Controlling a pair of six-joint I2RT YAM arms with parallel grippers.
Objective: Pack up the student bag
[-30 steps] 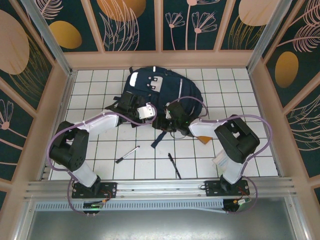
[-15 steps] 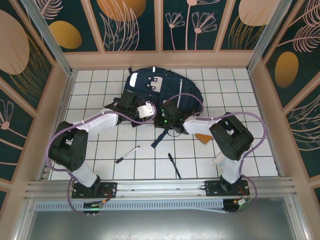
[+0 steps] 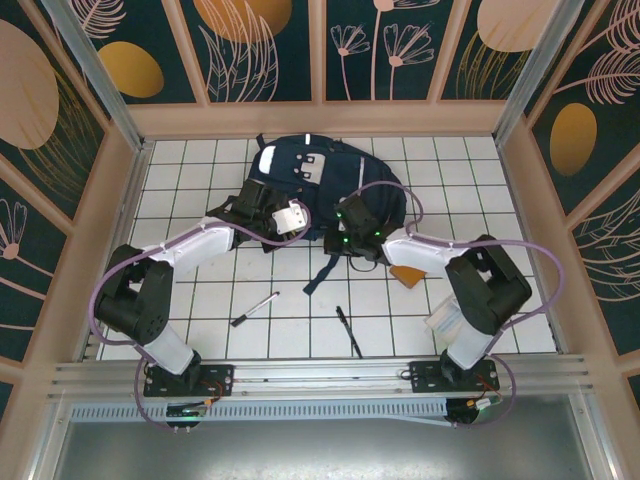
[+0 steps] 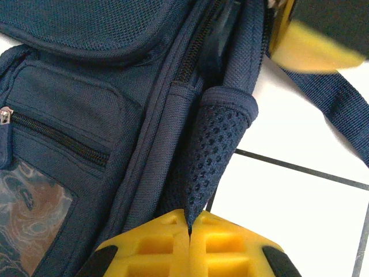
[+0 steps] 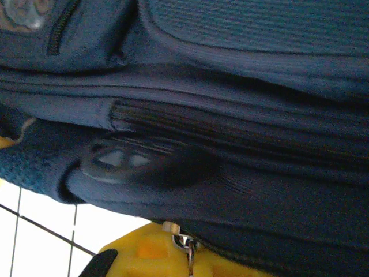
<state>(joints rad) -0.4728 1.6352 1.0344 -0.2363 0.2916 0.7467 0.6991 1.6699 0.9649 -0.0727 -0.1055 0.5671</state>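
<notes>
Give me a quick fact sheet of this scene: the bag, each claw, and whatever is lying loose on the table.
bag: navy student bag lying on the far part of the tiled table
left gripper: shut on a mesh fold at the bag's edge
right gripper: shut, a metal zipper pull between its fingers
loose items: white pen, black pen, orange piece by the right arm
packing: both pens not yet in the bag
</notes>
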